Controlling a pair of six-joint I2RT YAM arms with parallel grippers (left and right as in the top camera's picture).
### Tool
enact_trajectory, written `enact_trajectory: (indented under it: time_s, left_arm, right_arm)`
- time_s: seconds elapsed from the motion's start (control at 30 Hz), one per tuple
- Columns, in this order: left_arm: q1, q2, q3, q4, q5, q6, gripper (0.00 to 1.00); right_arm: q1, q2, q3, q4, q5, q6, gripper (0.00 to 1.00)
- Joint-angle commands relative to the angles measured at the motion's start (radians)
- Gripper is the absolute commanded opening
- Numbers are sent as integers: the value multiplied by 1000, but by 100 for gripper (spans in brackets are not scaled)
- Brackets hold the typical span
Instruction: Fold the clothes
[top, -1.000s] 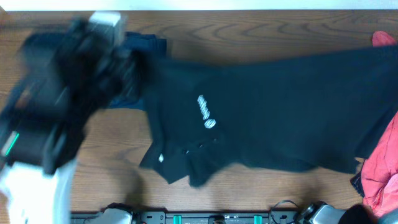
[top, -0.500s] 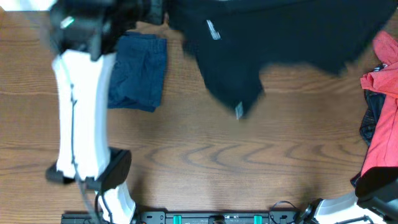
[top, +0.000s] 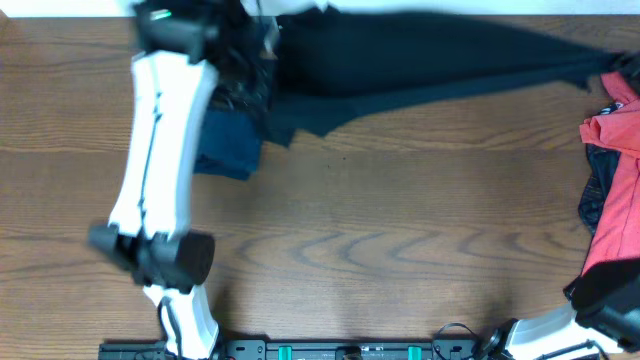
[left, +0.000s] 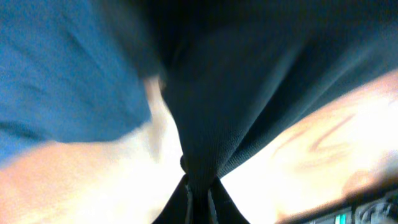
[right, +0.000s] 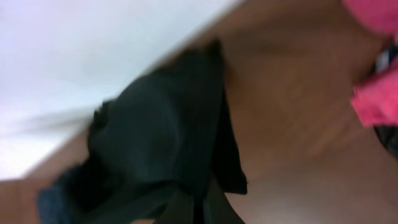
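From overhead, the black garment (top: 430, 60) runs as a long band along the far edge of the surface (top: 400, 240), its long axis left to right. It is broadest at the left, where a corner droops toward the near side, and narrows to a taut strip at the far right; we find no logo on it. The left arm (top: 160, 170) reaches to the garment's far-left end, its tip lost in blur; the navy shorts (top: 228, 150) lie just beside the drooping corner, partly under that arm; the coral pieces (top: 610, 180) are heaped at the right edge, below the garment's thin end.

At the left wrist, the left fingers (left: 174, 208) are clamped together on a gathered fold of black cloth, which fans away from them; the shorts show blue at upper left.

At the right wrist, the right fingers (right: 180, 211) pinch the bunched other end; the cloth runs off toward the far edge and the white wall (right: 74, 56); coral shows at upper right.

We judge that each arm holds one end, so the coming move turns on the span between them; the fabric looks limp and likely to sag.
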Motion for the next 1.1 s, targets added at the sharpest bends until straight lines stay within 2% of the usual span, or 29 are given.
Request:
enact_trajectory:
  time_s: [0.0,0.2,0.43,0.57,0.7,0.83,1.07]
  left_arm:
    - [4,5,-146,-16,13,19,7]
    - [3,6,-295,-36,17,19,7]
    - [-43,1,-307,-106,61,17,6]
    - [-110,-13,-310,-101,62,14,6]
    - [-150,-12,-310,-15,39,0,6]
    - [-144,-12,-310,97,-108,-107,7]
    - [-99,4,-311,223,-131,-97,6]
  right_arm:
    - [2,69,-76,-27,80,-92,1]
    - [0,80,-145,-127,278,-91,1]
    - [-1,78,-145,-256,389,-104,1]
    - [-1,78,-145,-311,393,-171,1]
    - [-1,78,-145,-267,379,-168,1]
    - [-1,79,-145,-161,355,-119,1]
    - [0,97,-146,-27,347,-51,1]
